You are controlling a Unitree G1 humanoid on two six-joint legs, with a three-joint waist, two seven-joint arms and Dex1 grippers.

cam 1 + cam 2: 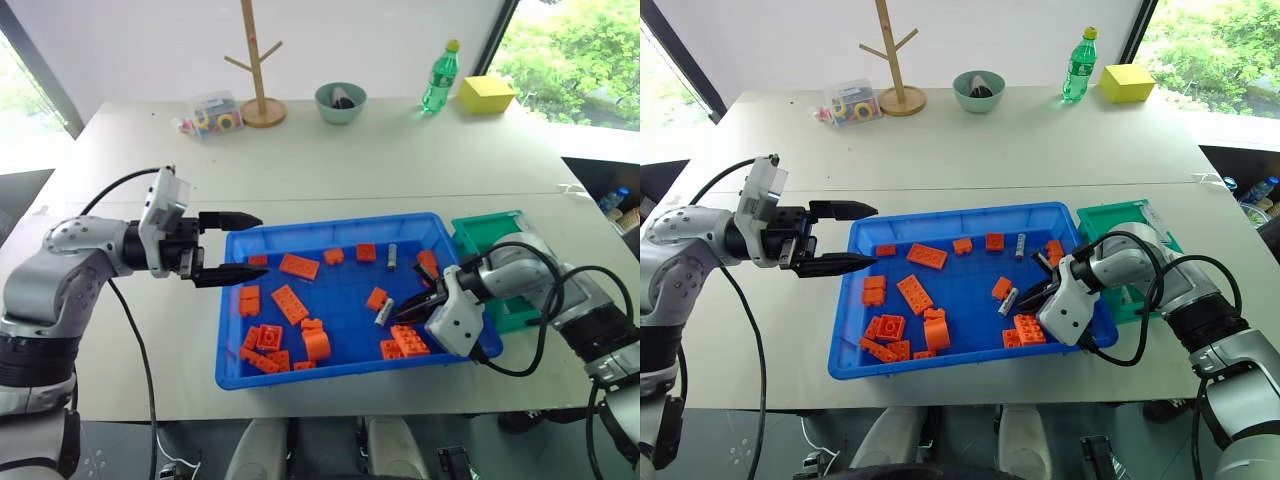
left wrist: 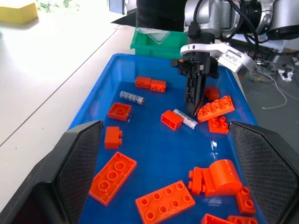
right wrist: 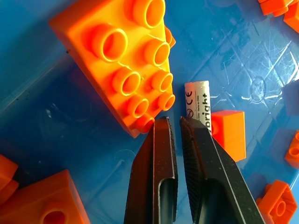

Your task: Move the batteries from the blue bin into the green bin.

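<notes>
- From the head camera, I see my right gripper (image 1: pixel 425 303) angled down into the blue bin (image 1: pixel 330 375), beside one of the batteries (image 1: pixel 384 312); the green bin (image 1: pixel 487 232) sits just behind that arm.
- Left wrist view: my left gripper (image 2: pixel 166 154) is spread wide and idle.
- Right wrist view: the fingers are pressed together on nothing; the battery lies just beside one finger, its long axis nearly parallel, so I judge the pinch missed.

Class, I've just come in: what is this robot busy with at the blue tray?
It is sorting batteries out of the blue bin, which is littered with orange bricks. The right gripper has shut beside one battery without catching it; the battery lies on the bin floor. A second battery lies near the far wall. The left gripper hovers open over the bin's left rim. The green bin waits alongside.
</notes>
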